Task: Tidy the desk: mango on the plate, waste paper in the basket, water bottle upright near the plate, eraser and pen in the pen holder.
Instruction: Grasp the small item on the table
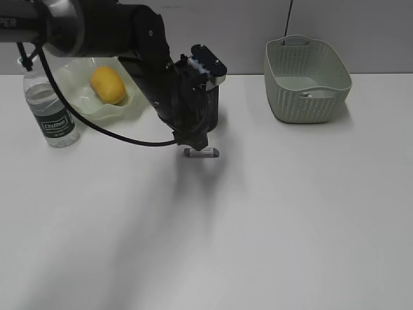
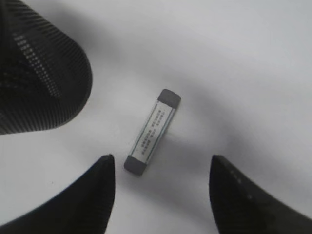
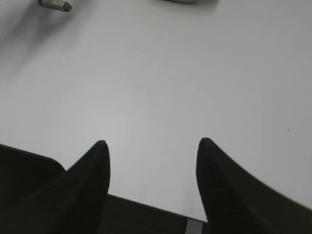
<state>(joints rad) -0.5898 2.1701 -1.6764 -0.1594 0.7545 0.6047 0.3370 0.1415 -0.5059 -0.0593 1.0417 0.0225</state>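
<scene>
A grey eraser [image 1: 201, 153] with a white sleeve lies on the white desk [image 1: 290, 213]. My left gripper [image 1: 195, 139] hangs just above it, open and empty. In the left wrist view the eraser [image 2: 152, 130] lies just ahead of the open jaws [image 2: 161, 163], nearer the left finger, with the black mesh pen holder [image 2: 39, 73] at the upper left. The mango [image 1: 108, 84] sits on the green plate [image 1: 77, 97]. The water bottle [image 1: 51, 110] stands upright beside the plate. Waste paper [image 1: 316, 94] lies in the basket [image 1: 308, 81]. My right gripper [image 3: 153, 144] is open and empty over the desk's front edge. No pen shows.
The left arm crosses from the upper left and hides the pen holder in the exterior view. The eraser [image 3: 55, 4] also shows at the top left of the right wrist view. The desk's front edge runs under the right fingers.
</scene>
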